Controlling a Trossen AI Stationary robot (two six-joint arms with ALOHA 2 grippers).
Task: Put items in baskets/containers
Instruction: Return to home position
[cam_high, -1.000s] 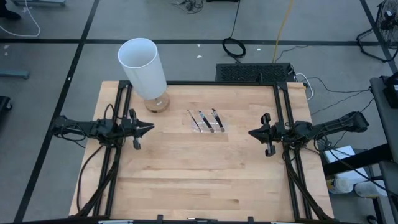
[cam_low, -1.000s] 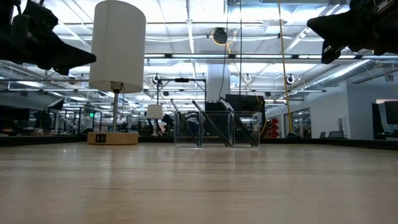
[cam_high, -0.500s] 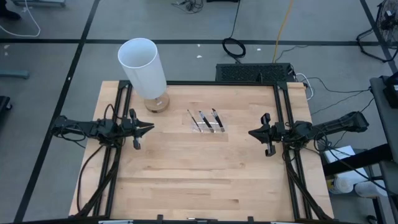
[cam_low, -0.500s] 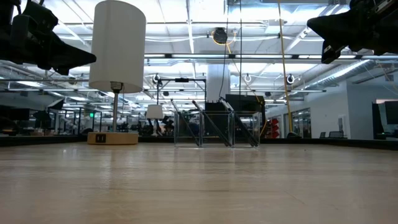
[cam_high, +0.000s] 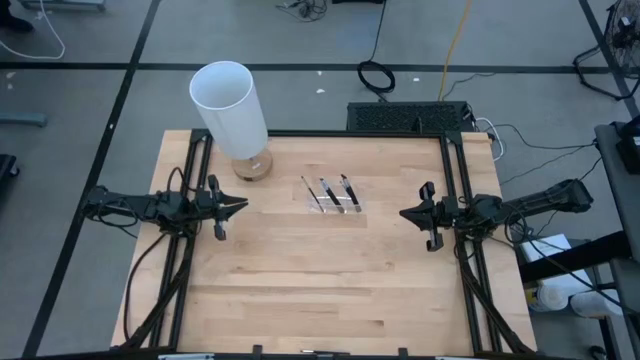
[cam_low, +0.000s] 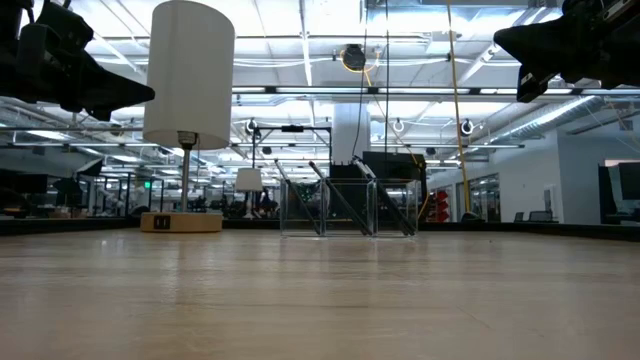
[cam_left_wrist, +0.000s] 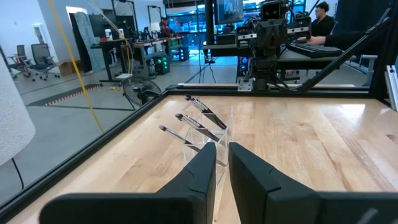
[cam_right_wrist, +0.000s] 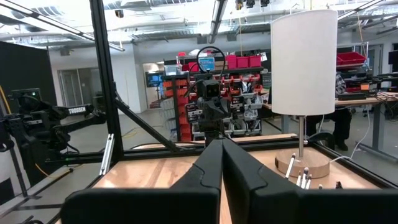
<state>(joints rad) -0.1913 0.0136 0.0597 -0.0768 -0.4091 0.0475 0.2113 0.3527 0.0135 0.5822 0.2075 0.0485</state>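
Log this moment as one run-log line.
left end effector: raised at left side, empty | right end effector: raised at right side, shut, empty | brushes: three leaning in clear organizer

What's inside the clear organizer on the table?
Three brushes lean inside the clear organizer, tops poking above its rim. Its floor shows through the clear sides, and nothing else lies there.

From above, clear tray (cam_high: 358, 209) barely shows — brushes (cam_high: 326, 194) still clear enough to count

Bright, even overhead light casts faint shadows.
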